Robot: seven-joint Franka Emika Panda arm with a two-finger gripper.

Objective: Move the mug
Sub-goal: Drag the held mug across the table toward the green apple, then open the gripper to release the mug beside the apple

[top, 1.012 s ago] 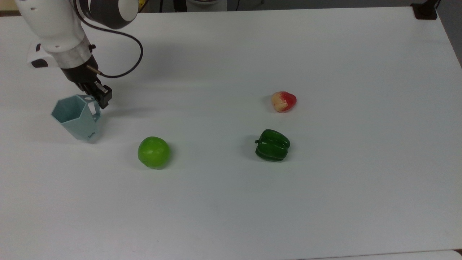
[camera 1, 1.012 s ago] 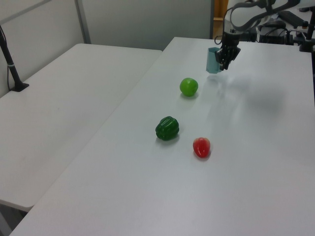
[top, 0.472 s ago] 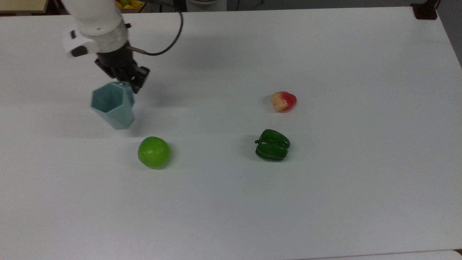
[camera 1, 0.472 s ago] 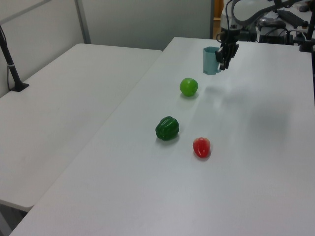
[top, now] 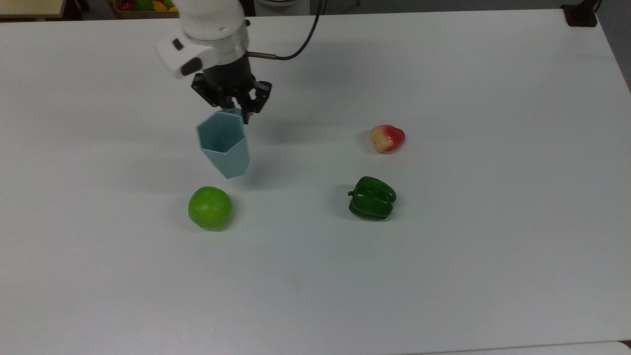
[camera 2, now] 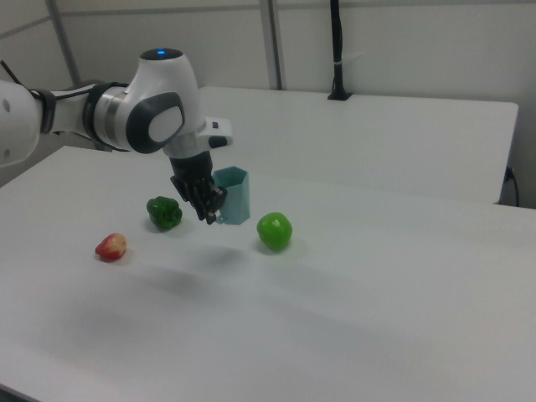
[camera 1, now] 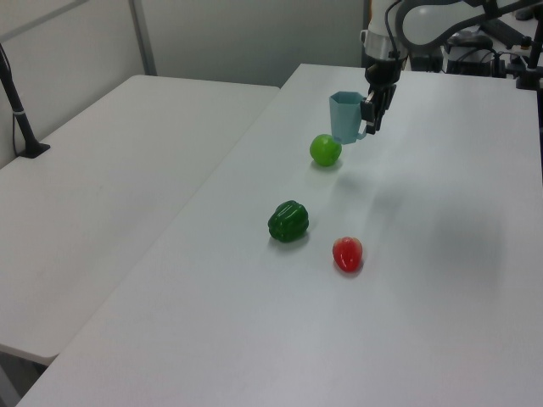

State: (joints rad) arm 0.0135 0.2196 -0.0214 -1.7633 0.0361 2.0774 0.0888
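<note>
- The claw (top: 235, 109) is clamped on the handle of the mug (top: 224, 148), at the rim's far side in the top view; in the left view the handle sits between its fingers (camera 1: 370, 114).
- The mug (camera 1: 346, 117) hangs upright and clear of the tabletop (top: 443, 276) — its shadow lies apart from it, just beyond the apple (top: 210, 208).
- It looks like stiff, light plastic, so it should carry easily. The flat handle is the natural hold, though a one-sided pinch could let the cup swing or slip on smooth faces.
- Further out lie the green pepper (top: 372, 198) and a red-and-yellow fruit (top: 387, 138), well apart from the mug (camera 2: 232, 196) on the top view's right.
</note>
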